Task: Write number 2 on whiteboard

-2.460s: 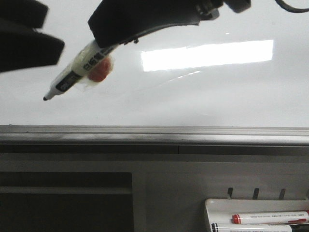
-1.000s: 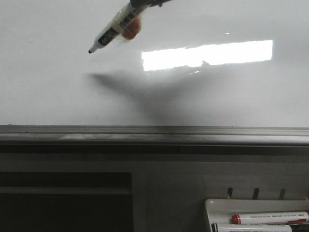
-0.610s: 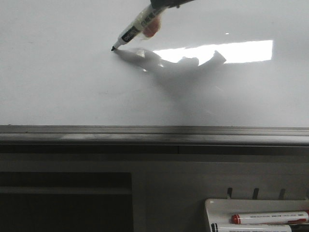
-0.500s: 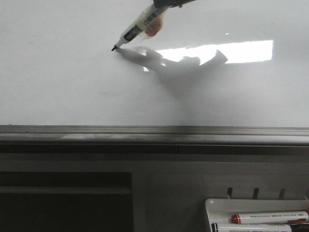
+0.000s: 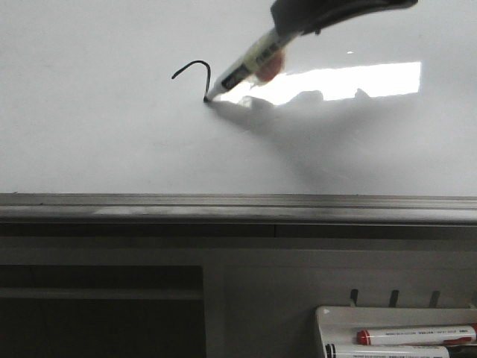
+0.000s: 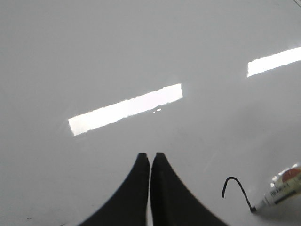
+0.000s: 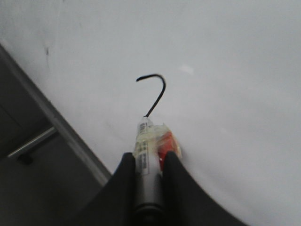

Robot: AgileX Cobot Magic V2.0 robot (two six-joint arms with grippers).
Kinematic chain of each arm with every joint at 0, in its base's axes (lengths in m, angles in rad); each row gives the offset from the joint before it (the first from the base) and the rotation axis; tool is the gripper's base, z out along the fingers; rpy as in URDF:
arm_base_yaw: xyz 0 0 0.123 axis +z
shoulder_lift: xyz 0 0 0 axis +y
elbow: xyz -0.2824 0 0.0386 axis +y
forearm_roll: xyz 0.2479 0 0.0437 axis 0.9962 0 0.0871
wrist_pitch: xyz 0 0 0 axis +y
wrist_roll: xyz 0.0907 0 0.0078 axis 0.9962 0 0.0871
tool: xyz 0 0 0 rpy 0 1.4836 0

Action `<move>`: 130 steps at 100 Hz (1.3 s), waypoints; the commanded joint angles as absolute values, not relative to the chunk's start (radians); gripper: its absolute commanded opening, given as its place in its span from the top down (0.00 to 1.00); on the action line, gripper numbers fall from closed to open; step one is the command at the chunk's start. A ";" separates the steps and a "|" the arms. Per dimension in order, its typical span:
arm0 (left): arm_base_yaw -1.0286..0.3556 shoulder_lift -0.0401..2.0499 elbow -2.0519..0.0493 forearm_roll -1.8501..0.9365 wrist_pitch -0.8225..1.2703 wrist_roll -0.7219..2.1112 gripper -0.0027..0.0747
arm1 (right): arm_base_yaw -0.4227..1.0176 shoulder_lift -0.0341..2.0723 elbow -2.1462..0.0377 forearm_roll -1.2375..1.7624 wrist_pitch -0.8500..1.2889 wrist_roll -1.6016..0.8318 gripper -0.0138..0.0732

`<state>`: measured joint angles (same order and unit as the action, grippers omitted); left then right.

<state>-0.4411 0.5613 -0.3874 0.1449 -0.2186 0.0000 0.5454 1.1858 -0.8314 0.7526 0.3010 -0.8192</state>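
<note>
Your right hand (image 7: 149, 162), clenched on the marker (image 5: 246, 68), has drawn only the hooked top of the number 2 (image 5: 194, 74) left of the whiteboard's (image 5: 89, 134) bright reflection; diagonal and base remain; left hand (image 6: 150, 162) closed, empty.

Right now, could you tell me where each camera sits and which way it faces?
Front view: faces the whiteboard over its grey edge; right tool writes with the marker.
Left wrist view: on the left arm, facing the board; left tool shut, empty.
Right wrist view: on the right arm, looking along the marker.
All three share the hooked black stroke and the marker.
</note>
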 commanded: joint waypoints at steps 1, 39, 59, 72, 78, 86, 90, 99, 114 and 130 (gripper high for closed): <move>-0.438 0.562 -0.419 0.131 -0.299 -0.008 0.99 | 0.558 1.197 -0.837 0.735 0.282 -0.810 0.90; -0.438 0.562 -0.419 0.131 -0.297 -0.008 0.99 | 0.631 1.270 -0.859 0.740 0.217 -0.810 0.90; -0.438 0.562 -0.419 0.136 -0.297 -0.008 0.99 | 0.547 1.184 -0.794 0.735 0.252 -0.810 0.90; -0.438 0.562 -0.419 0.161 -0.284 -0.008 0.99 | 0.485 1.129 -0.744 0.734 0.295 -0.809 0.90; -0.438 0.562 -0.419 0.168 -0.266 -0.008 0.99 | 0.473 1.124 -0.741 0.734 0.334 -0.809 0.90; -0.438 0.562 -0.419 0.188 -0.260 -0.008 0.99 | 0.480 1.122 -0.748 0.745 0.347 -0.809 0.90; -0.440 0.562 -0.419 0.192 -0.268 -0.008 0.99 | 0.494 1.111 -0.759 0.755 0.360 -0.809 0.90; -0.458 0.562 -0.419 0.215 -0.273 -0.008 0.99 | 0.550 1.088 -0.800 0.755 0.421 -0.809 0.90; -0.539 0.572 -0.419 0.338 -0.275 -0.008 0.96 | 0.637 1.074 -0.848 0.689 0.449 -0.811 0.90; -0.678 0.650 -0.415 0.392 -0.272 -0.008 0.66 | 0.679 1.116 -0.902 0.621 0.449 -0.811 0.90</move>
<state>-0.6109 0.6018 -0.3874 0.3753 -0.2006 0.0000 0.6611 1.1087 -0.8418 0.6480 0.4890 -0.8020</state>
